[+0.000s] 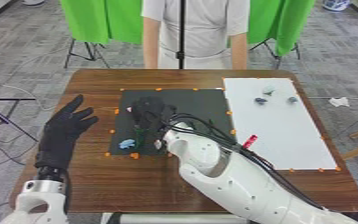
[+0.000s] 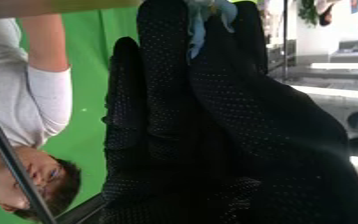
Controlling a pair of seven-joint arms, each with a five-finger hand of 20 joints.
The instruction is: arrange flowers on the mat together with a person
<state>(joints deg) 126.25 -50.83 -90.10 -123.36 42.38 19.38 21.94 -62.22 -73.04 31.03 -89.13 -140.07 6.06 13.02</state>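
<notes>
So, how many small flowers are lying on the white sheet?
3: a pale flower near the far edge, a dark flower nearer on the left, another dark flower on the right. The right arm covers part of the white sheet, so some may hide.

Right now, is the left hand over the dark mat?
No, the left hand is beside the dark mat, off its left edge.

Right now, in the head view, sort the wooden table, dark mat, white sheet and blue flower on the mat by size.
Wooden table
Dark mat and white sheet: partly covered, too alike to rank
Blue flower
</notes>
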